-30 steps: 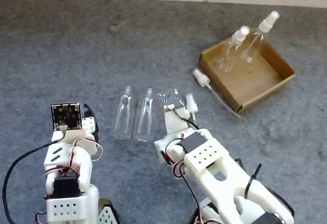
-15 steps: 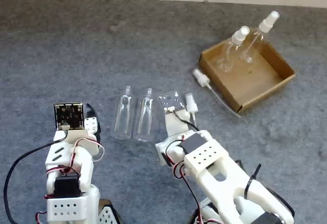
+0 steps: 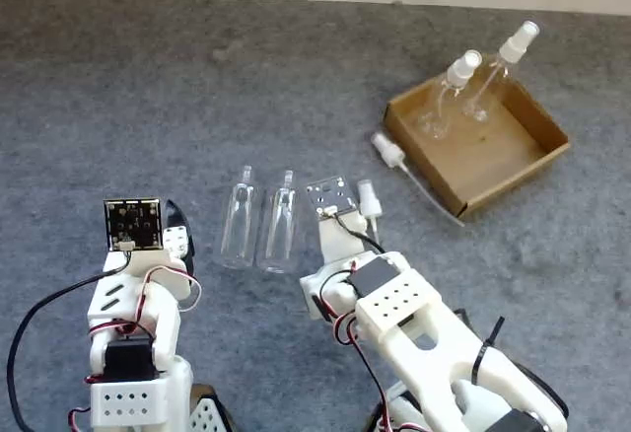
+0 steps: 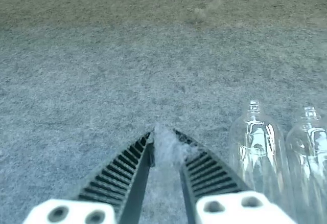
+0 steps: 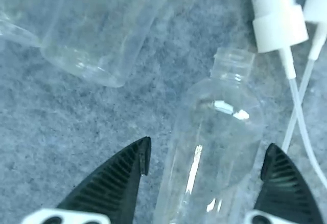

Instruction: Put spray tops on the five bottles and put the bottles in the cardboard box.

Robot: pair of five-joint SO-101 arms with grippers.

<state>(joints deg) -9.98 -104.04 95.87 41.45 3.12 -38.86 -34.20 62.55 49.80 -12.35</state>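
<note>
Two clear uncapped bottles (image 3: pixel 237 217) (image 3: pixel 281 223) lie side by side on the grey carpet. A third uncapped bottle (image 5: pixel 219 121) lies between the fingers of my right gripper (image 5: pixel 207 146), which is open around it without squeezing. Two loose white spray tops (image 3: pixel 368 198) (image 3: pixel 389 151) with thin tubes lie just beyond it, toward the cardboard box (image 3: pixel 404 121). In the box lean two bottles fitted with spray tops (image 3: pixel 455 82) (image 3: pixel 503 62). My left gripper (image 4: pixel 163 132) hovers low over bare carpet beside the two bottles (image 4: pixel 255 147), open by a narrow gap, with nothing in it.
Grey carpet covers the whole table, with free room across the far left and in front of the box. The right arm's body (image 3: pixel 394 304) takes up the near middle, the left arm's (image 3: pixel 128 324) the near left.
The left arm's wrist has edged slightly to the right. The right arm has barely shifted; its gripper stays around the bottle.
</note>
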